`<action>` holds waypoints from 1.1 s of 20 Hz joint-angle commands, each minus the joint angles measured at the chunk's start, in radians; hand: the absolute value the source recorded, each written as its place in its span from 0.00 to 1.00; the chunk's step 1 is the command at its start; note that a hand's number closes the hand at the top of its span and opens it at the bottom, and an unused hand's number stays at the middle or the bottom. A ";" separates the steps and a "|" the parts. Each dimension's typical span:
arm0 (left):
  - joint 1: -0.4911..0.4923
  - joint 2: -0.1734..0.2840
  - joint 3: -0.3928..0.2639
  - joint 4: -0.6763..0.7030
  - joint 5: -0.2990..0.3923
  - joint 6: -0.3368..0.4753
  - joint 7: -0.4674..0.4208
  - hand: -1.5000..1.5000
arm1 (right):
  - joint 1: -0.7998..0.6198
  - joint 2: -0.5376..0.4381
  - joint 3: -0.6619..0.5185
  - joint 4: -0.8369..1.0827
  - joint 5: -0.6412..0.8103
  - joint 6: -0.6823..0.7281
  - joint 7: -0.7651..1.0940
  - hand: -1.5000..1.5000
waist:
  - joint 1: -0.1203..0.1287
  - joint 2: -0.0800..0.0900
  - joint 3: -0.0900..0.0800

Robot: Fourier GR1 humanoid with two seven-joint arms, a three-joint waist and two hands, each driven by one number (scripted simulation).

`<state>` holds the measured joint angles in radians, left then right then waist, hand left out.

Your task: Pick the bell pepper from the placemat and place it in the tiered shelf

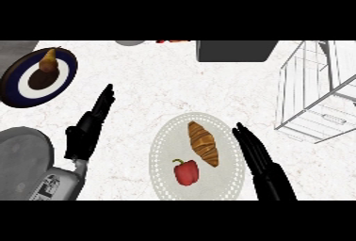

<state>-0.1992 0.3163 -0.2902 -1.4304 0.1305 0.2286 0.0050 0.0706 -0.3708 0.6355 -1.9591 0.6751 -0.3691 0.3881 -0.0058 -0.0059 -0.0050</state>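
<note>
On the white desk (160, 80) stand one wire tiered shelf (316, 94) at the right edge and one round placemat (167, 141) near the front, bearing one croissant (203, 143) and one red bell pepper (185, 172). Right hand (254, 150) lies straight-fingered beside the placemat; left hand (94, 120) likewise open, both holding nothing.

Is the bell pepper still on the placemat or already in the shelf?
On the placemat: the bell pepper lies beside the croissant, untouched by either hand.

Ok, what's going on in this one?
Nothing is held yet. The pepper lies on the placemat beside a croissant. The right hand is open at the placemat's right edge; the left hand is open, away to the left. The shelf stands at the right.
</note>
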 commanded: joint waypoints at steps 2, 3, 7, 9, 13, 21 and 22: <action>-0.004 0.006 -0.004 -0.014 -0.009 -0.006 0.023 0.50 | -0.071 -0.028 0.096 -0.054 0.193 0.243 0.291 0.00 | 0.009 -0.001 -0.001; 0.007 -0.008 -0.012 -0.013 -0.020 0.004 -0.001 0.50 | -0.106 0.003 0.111 -0.089 0.219 0.304 0.378 0.00 | 0.010 -0.001 -0.002; -0.019 0.002 0.014 -0.003 -0.001 -0.024 0.011 0.50 | -0.171 0.111 0.218 -0.167 0.342 0.501 0.626 0.00 | 0.003 -0.002 0.001; 0.021 -0.022 0.000 -0.007 -0.021 -0.005 -0.008 0.50 | -0.216 0.207 0.271 -0.125 0.376 0.580 0.702 0.00 | 0.012 0.002 0.003; -0.003 -0.027 0.041 0.057 -0.037 -0.043 -0.045 0.50 | -0.214 0.331 0.321 -0.071 0.452 0.605 0.742 0.00 | 0.005 0.005 0.004; 0.006 -0.044 0.068 0.061 -0.047 -0.077 -0.063 0.50 | -0.276 0.364 0.377 0.020 0.486 0.557 0.784 0.00 | 0.008 0.005 0.004; -0.029 -0.078 0.048 0.049 -0.069 -0.036 -0.009 0.50 | -0.194 0.358 0.428 -0.023 0.570 0.522 0.787 0.00 | 0.000 0.003 0.005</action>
<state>-0.2092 0.2690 -0.2400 -1.3898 0.0832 0.1774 -0.0191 -0.1886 -0.1329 0.9444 -2.0200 1.1323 0.1709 1.0409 -0.0006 -0.0016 -0.0007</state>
